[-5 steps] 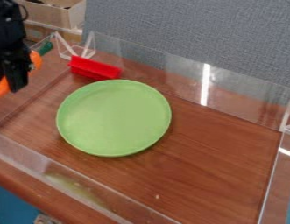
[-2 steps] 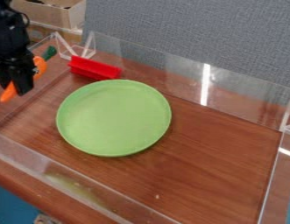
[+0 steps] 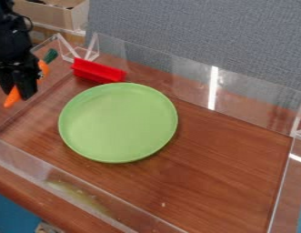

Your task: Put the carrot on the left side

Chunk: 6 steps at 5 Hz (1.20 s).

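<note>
tool clamped on the carrot, hanging left of the green plate above the table. risk: released this high, carrot bounces or rolls toward the clear wall.

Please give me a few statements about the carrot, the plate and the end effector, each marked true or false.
1. The end effector is shut on the carrot. True.
2. The carrot lies on the green plate. False: it is held at the left edge of the picture, off the plate.
3. The red block sits behind the plate, near the back wall. True.
4. The plate holds the red block. False: the plate has nothing on it.
5. The end effector points sideways. False: it points down.
</note>
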Each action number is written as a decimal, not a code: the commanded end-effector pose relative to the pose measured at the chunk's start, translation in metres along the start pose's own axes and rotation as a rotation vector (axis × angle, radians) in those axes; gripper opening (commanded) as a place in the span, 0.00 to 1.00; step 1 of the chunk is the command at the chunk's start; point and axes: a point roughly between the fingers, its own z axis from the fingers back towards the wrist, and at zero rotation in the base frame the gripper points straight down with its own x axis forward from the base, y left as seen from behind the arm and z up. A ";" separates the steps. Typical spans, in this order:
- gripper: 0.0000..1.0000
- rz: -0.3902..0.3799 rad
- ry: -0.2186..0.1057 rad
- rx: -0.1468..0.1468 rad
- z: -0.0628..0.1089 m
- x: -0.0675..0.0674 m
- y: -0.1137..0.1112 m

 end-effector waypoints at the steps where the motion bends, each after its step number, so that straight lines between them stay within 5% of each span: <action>1: 0.00 0.009 -0.022 0.017 0.005 0.006 0.001; 3: 0.00 0.128 -0.018 0.028 -0.007 0.003 0.002; 4: 1.00 0.072 -0.005 0.030 0.000 0.000 0.001; 6: 1.00 0.003 -0.070 0.025 0.045 0.009 0.002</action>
